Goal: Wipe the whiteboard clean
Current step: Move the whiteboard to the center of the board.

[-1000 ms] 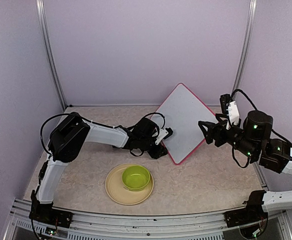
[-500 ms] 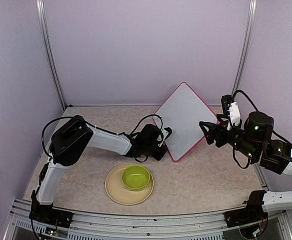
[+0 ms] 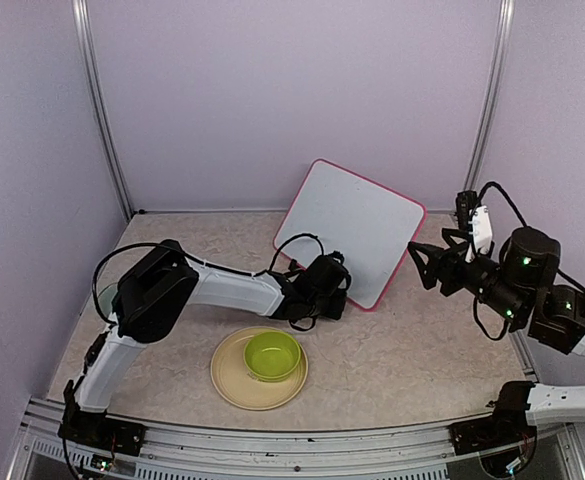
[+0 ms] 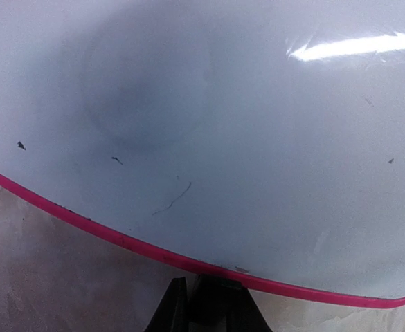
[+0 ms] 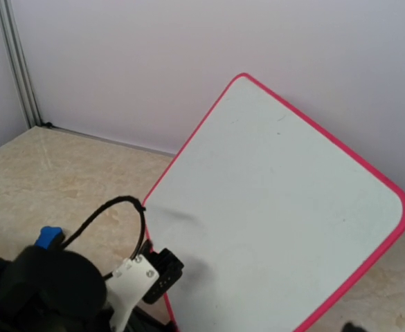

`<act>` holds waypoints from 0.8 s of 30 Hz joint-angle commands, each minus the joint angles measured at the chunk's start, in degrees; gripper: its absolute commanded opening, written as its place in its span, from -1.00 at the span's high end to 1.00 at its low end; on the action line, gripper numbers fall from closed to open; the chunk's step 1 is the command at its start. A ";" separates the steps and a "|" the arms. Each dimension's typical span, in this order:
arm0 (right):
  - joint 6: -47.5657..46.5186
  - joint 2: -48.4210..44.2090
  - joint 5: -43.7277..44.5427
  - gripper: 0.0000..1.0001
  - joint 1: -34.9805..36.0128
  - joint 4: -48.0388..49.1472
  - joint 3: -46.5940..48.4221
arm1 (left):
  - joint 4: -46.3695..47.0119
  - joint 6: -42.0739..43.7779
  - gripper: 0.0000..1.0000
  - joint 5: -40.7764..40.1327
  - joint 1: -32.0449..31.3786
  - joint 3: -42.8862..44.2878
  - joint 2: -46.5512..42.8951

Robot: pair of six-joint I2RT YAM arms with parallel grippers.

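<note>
Toward the back of the beige marbled tabletop (image 3: 422,360), right of centre, the rectangular white whiteboard with a rounded pink-red frame (image 3: 352,230) stands tilted, one corner high and its top leaning toward the lilac back wall. The left gripper (image 3: 330,283) is clamped on its lower-left edge. Whether the lowest corner touches the tabletop I cannot tell. The board face carries only a few dark specks and one faint thin stroke. The right gripper (image 3: 419,262) hovers just beside the lower right edge, fingers apart and holding nothing.

Bare tabletop lies to the front right and along the back left. In front of the board, well apart from it, sits one round beige plate (image 3: 227,385) holding one lime-green bowl (image 3: 272,355). There is one board and two arms.
</note>
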 commanded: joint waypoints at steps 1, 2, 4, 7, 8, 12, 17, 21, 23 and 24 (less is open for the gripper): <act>0.85 -2.12 1.21 -0.68 -0.56 -0.51 -0.91 | -3.97 -9.02 1.00 -4.44 -1.52 5.55 2.12; 0.91 -2.33 1.30 -0.68 -0.55 -0.63 -0.96 | -5.02 -10.67 1.00 -4.53 -1.56 6.90 2.83; 0.90 -2.58 1.37 -0.68 -0.51 -0.63 -1.02 | -7.27 -13.51 1.00 -4.23 -1.57 9.60 4.42; 0.96 -2.80 1.48 -0.68 -0.52 -0.65 -1.03 | -9.90 -17.45 1.00 -5.02 -1.52 12.91 6.72; 0.96 -2.89 1.48 -0.68 -0.51 -0.70 -0.99 | -10.96 -18.95 1.00 -5.57 -1.49 13.85 7.40; 1.12 -3.15 1.63 -0.68 -0.58 -0.92 -0.96 | -14.87 -27.38 1.00 -7.73 -0.98 16.25 9.14; 1.63 -3.50 1.69 -0.68 -0.58 -1.51 -0.97 | -16.65 -36.26 1.00 -7.60 0.06 16.22 9.81; 2.25 -3.81 1.76 -0.68 -0.51 -2.08 -1.03 | -16.90 -40.23 1.00 -9.97 -0.05 16.08 9.73; 2.65 -3.98 1.83 -0.68 -0.52 -2.25 -1.18 | -16.82 -42.07 1.00 -10.67 -0.24 16.21 9.64; 2.82 -4.08 1.75 -0.68 -0.58 -2.39 -1.27 | -17.03 -43.41 1.00 -11.18 -0.31 16.32 9.64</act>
